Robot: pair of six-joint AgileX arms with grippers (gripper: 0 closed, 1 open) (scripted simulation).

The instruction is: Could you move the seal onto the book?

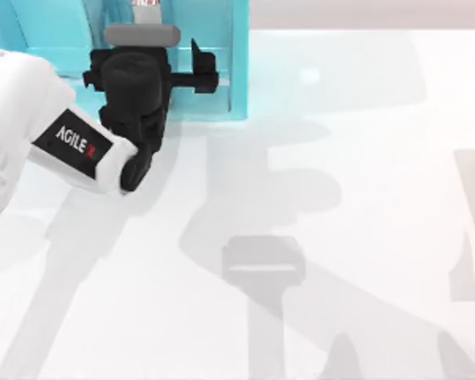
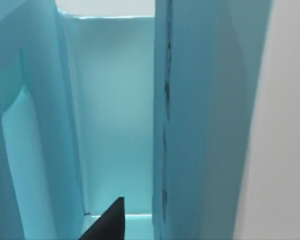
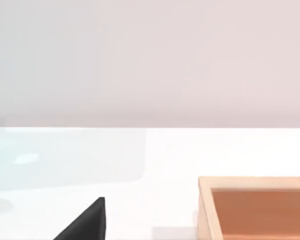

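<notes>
Left arm (image 1: 32, 150) sits closest, its gripper (image 1: 202, 71) shoved against the teal shelf unit (image 1: 237, 79) at the table's (image 1: 364, 198) far left; can't tell how wide its pincer is. Right wrist view catches a tan wooden box (image 3: 255, 207).

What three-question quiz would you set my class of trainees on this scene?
1. True or false: the left hand has reached into the teal shelf unit.
2. What colour is the box in the right wrist view? A tan-orange, B green, C black.
3. Fill in: in the top view, the shelf unit stands at the far ____ side of the table.

Key: 1 true; 2 A; 3 left.
</notes>
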